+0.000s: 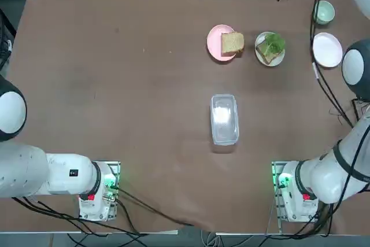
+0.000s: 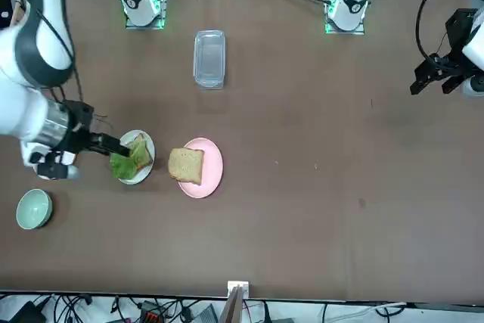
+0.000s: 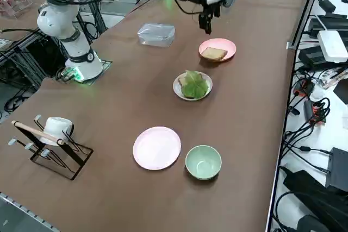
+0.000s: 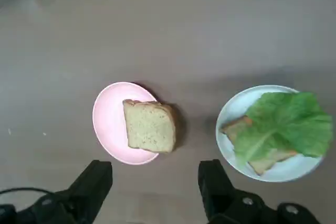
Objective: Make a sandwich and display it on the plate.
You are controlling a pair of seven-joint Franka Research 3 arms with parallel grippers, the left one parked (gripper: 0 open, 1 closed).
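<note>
Top view looks straight down; front view faces it; side view slants; wrist view hangs close. All share the pink plate point(image 1: 220, 43).

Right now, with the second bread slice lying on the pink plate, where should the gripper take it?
Come from above and pinch two opposite crust edges of the bread slice. It lies flat, overhanging the pink plate on one side; that free edge gives clearance. The right gripper hovers open.

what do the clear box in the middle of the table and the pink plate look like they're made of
Clear box: apparently thin transparent plastic with a glossy finish, since the brown table shows through it and its lid catches white glare. Pink plate: smooth, evenly coloured, with a soft sheen; either plastic or glazed ceramic, the look leaves that open. A slice of bread rests on it.
</note>
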